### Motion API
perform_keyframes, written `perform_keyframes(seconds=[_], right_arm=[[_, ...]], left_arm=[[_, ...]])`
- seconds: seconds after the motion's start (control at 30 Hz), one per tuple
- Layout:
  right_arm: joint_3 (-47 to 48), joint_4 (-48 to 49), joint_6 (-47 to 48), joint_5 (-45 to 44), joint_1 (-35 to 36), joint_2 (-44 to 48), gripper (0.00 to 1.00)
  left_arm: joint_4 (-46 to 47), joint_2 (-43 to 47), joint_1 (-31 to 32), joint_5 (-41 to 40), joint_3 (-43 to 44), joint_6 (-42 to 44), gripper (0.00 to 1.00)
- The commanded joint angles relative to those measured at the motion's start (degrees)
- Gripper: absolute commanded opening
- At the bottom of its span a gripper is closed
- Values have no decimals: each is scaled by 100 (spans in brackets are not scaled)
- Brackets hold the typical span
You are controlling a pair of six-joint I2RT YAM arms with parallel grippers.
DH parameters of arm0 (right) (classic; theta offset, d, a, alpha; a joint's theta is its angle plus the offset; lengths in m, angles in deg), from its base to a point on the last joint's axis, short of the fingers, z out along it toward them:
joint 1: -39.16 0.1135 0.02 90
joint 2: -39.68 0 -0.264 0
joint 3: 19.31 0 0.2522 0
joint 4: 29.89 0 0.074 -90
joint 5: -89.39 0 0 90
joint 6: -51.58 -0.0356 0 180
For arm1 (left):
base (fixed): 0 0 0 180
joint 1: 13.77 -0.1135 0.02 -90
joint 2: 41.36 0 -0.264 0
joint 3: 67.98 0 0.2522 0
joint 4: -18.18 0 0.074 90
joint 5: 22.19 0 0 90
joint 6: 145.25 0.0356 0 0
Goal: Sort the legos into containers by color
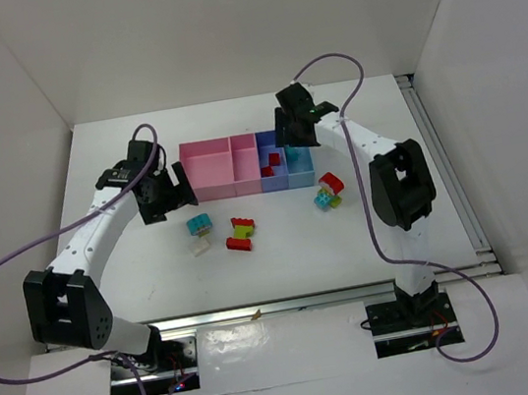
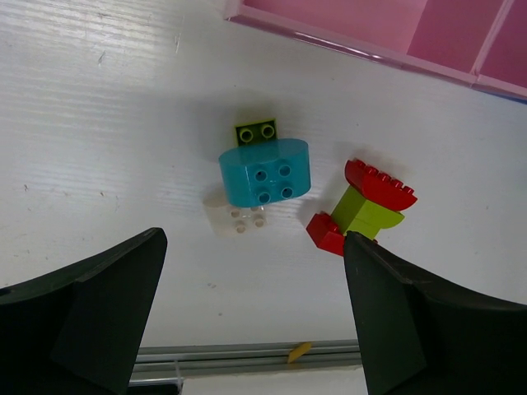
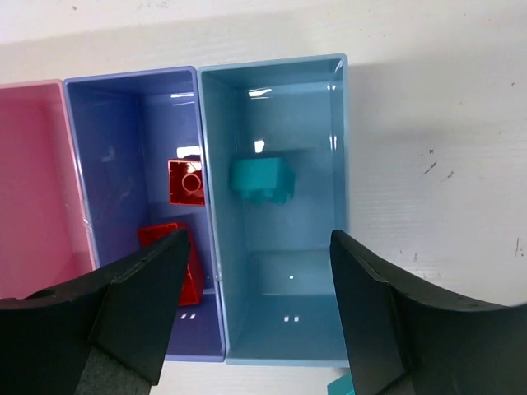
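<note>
The containers (image 1: 207, 162) stand in a row at the table's middle: two pink, one dark blue (image 3: 115, 164), one light blue (image 3: 288, 313). My right gripper (image 1: 294, 128) is open and empty above the light blue bin (image 3: 259, 304). A teal brick (image 3: 262, 179) lies in that bin. Two red bricks (image 3: 187, 181) lie in the dark blue bin. My left gripper (image 1: 179, 192) is open and empty above the table (image 2: 255, 313). Near it lie a teal brick (image 2: 265, 173), a small yellow-green brick (image 2: 256, 132), a whitish brick (image 2: 237, 216) and a red and yellow-green cluster (image 2: 369, 212).
Another cluster of red, teal and yellow-green bricks (image 1: 328, 191) lies on the table in front of the light blue bin. A metal rail (image 2: 247, 355) runs along the near table edge. White walls enclose the table on three sides.
</note>
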Motion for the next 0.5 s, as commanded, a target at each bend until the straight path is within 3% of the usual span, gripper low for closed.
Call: perform_keyframes(seconds=[0.0, 0.07, 0.2, 0.47], right_arm=[[167, -31, -25, -184, -28, 303, 76], [-69, 74, -25, -395, -28, 690, 68], [-517, -162, 28, -598, -98, 1358, 66], [-1712, -1120, 80, -124, -388, 2360, 92]], left_arm=[[39, 38, 14, 40, 76, 174, 99], [39, 90, 14, -22, 136, 174, 99], [39, 91, 136, -144, 242, 227, 99], [-13, -137, 295, -145, 576, 279, 99]])
